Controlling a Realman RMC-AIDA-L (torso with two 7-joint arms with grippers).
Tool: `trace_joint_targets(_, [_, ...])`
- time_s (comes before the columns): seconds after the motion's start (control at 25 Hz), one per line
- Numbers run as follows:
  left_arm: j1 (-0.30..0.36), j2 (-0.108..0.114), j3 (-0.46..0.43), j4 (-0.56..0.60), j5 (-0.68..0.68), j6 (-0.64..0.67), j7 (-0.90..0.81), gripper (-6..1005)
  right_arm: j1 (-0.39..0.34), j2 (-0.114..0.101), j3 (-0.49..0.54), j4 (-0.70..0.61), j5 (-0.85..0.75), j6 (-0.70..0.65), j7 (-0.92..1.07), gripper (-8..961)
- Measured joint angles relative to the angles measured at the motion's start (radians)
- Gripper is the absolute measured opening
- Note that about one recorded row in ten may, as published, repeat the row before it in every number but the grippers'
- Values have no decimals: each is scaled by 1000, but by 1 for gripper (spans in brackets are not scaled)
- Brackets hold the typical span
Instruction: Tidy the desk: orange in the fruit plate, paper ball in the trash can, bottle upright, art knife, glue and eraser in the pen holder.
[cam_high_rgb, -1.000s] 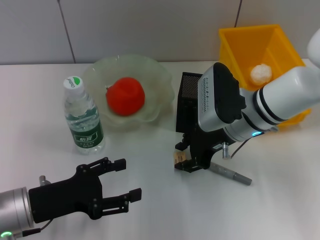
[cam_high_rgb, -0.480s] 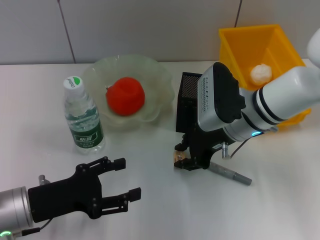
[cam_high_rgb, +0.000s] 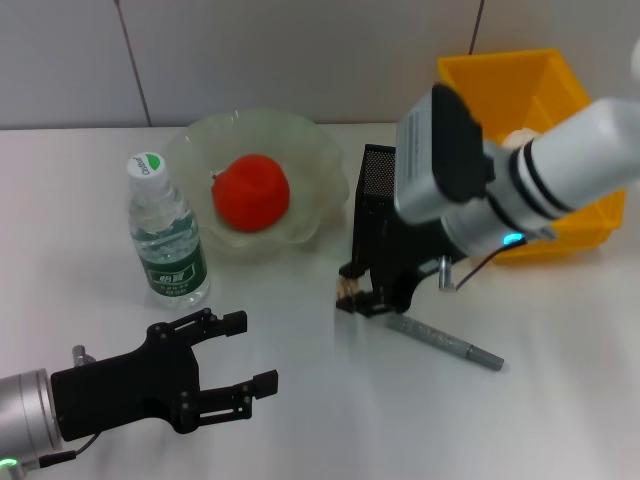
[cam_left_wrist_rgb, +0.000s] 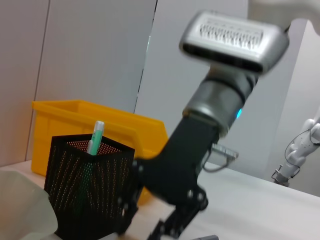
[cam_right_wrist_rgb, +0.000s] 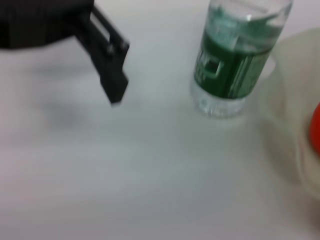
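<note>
Eraser (cam_high_rgb: 349, 291), a small tan block, is pinched in the shut right tool (cam_high_rgb: 358, 296), lifted just off the white bench (cam_high_rgb: 300, 400) in front of the black mesh pen holder (cam_high_rgb: 372, 215).

Nearest the viewer, the black left tool (cam_high_rgb: 225, 365) hangs idle with its fingers spread, holding nothing, well away from the pen holder.

A grey pen-shaped art knife (cam_high_rgb: 443, 341) lies flat on the bench just beside the right tool, on the near side of the pen holder.

Inside the pen holder stands a green-capped glue stick (cam_left_wrist_rgb: 93, 142).

To finish this step well, the right tool should probably rise above the pen holder's rim, centre over the opening clear of the glue stick, then let go low.

Farther back, beside the pen holder, a red-orange fruit (cam_high_rgb: 251, 192) sits in the pale glass fruit plate (cam_high_rgb: 300, 140); a clear capped water bottle (cam_high_rgb: 165, 235) stands upright; a yellow plastic bin (cam_high_rgb: 505, 85) stands beyond.
</note>
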Motion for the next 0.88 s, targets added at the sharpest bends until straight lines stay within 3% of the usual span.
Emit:
trace_joint_targets(0.44, [2, 2, 0, 12, 6, 1, 6, 862, -133, -3, 5, -523, -68, -221, 284, 392])
trace_joint_targets(0.88, [-3, 4, 4, 12, 6, 15, 2, 862, -141, -5, 71, -592, -192, -173, 468, 397])
